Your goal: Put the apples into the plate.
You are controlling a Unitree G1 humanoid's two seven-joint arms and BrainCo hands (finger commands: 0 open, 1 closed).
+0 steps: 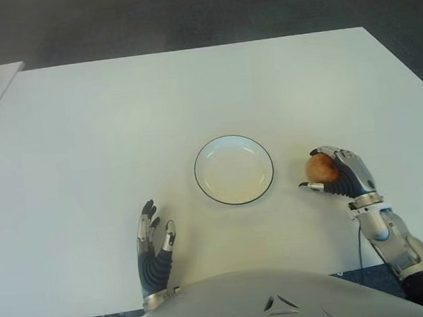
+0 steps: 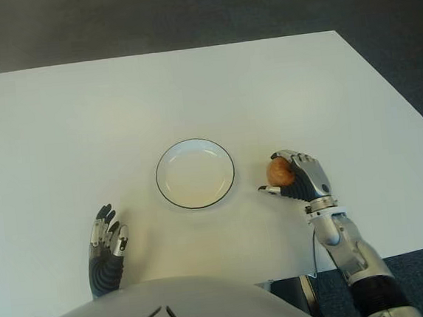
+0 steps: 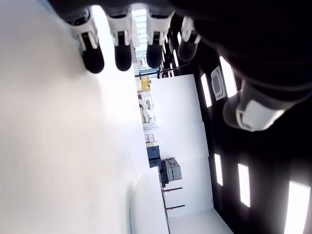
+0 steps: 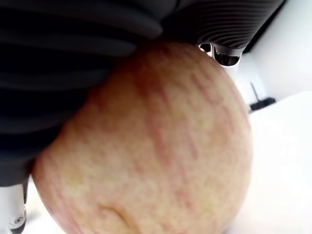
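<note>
Stereo head pair looks down, sharing table (image 1: 84,140); wrist views close.

white table (image 1: 191,93), round dark-rimmed plate (image 1: 234,169) near its middle

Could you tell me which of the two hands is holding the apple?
The right hand, right of the plate, grips the apple; the left hand is open, holding nothing.

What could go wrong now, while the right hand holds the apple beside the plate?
1. The right hand grips the apple between its fingers and thumb; it might slip and roll across the table.
2. The plate is shallow, so an apple released too high could bounce out.
3. Low fingers could knock the plate's rim. The left hand shows open, left of the plate.
</note>
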